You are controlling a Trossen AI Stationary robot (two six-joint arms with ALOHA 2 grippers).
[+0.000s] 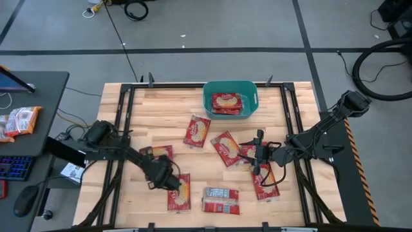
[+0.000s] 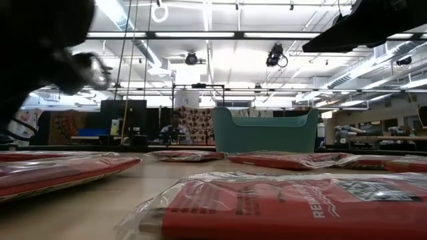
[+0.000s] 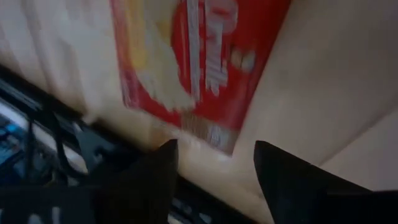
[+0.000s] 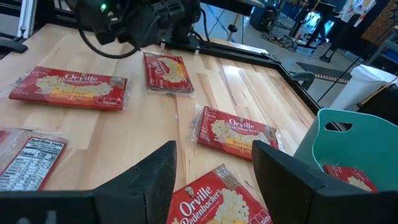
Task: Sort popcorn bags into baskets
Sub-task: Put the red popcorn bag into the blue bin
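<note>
Several red popcorn bags lie flat on the wooden table (image 1: 129, 116). One of them (image 1: 221, 200) shows its grey-white back. The teal basket (image 1: 230, 98) stands at the far middle with a red bag (image 1: 226, 103) inside. My left gripper (image 1: 170, 182) hangs open at the near left, slanting down over bare table beside the bags. A red bag (image 3: 199, 62) lies beyond its fingers (image 3: 214, 162). My right gripper (image 1: 257, 158) waits open at the right, above a bag (image 4: 217, 199), with more bags around it.
Black rails (image 1: 116, 161) run along the table's left and right sides. An orange-red packet (image 1: 19, 121), a keyboard and a mouse lie on a side desk at the left. A person (image 2: 175, 123) sits in the room far behind the basket.
</note>
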